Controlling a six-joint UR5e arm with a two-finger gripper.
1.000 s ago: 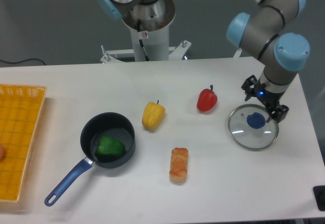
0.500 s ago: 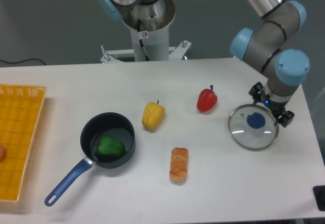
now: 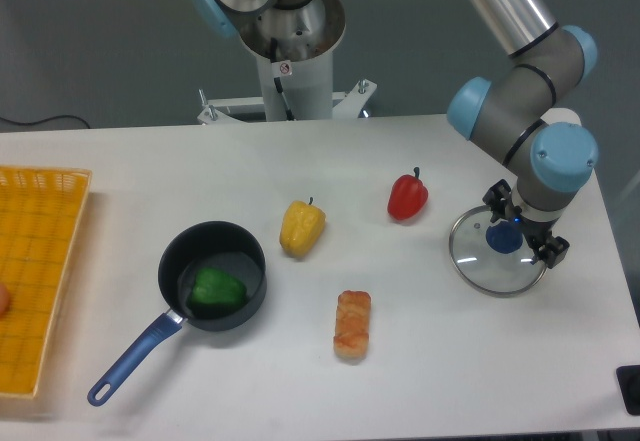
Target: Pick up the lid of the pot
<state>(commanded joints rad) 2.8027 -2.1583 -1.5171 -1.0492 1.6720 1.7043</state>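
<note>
The pincer (image 3: 522, 225), released and empty, sits lower over the pot lid (image 3: 483, 268) than before, bringing its parted fingers nearer the blue knob (image 3: 503, 239), apparently for grasping.

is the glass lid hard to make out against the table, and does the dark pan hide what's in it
Camera view: the lid is pale and see-through against the light table, set off by its dark rim and blue knob; the pan's inside is dark, yet the green item shows.
</note>
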